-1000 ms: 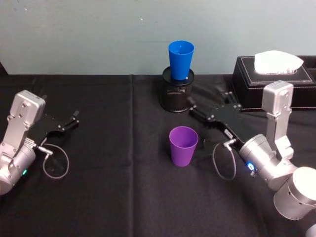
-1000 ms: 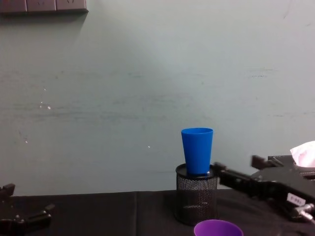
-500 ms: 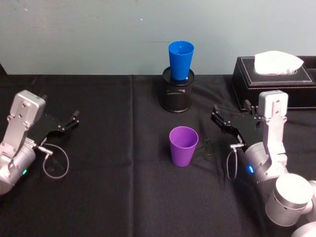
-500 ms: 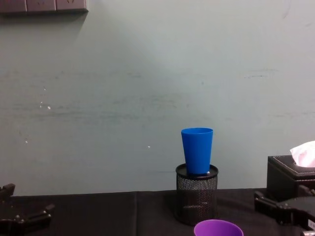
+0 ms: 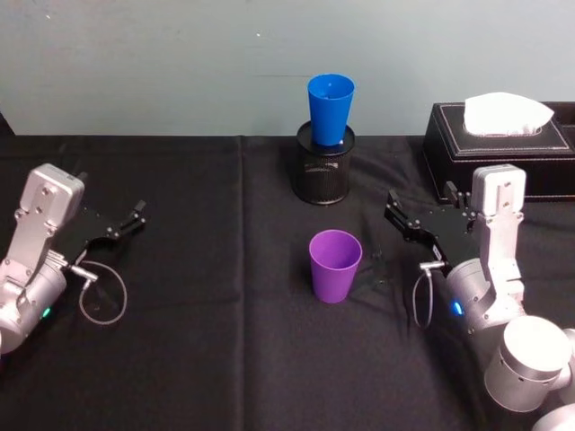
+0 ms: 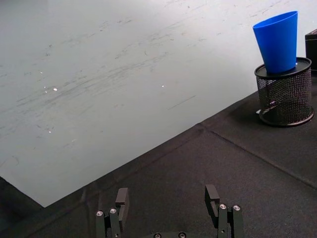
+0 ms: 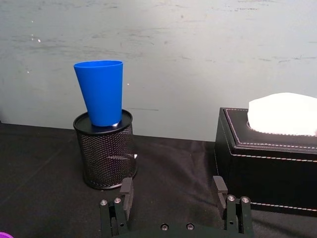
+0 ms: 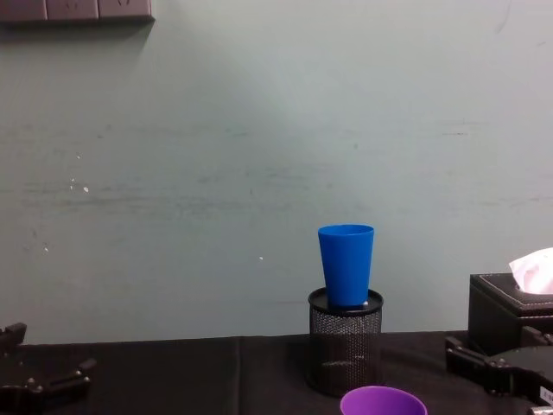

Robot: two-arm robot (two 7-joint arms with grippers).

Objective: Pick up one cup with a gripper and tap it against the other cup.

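Purple cup [image 5: 335, 266]: upright on the black cloth, mid-table, free on every side so a claw can straddle it
Blue cup [image 5: 330, 109]: perched on the mesh pen holder [image 5: 323, 170] behind, raised as a target
Right gripper [image 5: 422, 224]: fingers spread, empty, just right of the purple cup, seemingly ready to approach it
Left gripper [image 5: 126, 222]: parked far left, fingers apart, clear of the work
Tissue box [image 5: 497, 148]: back right, out of the path
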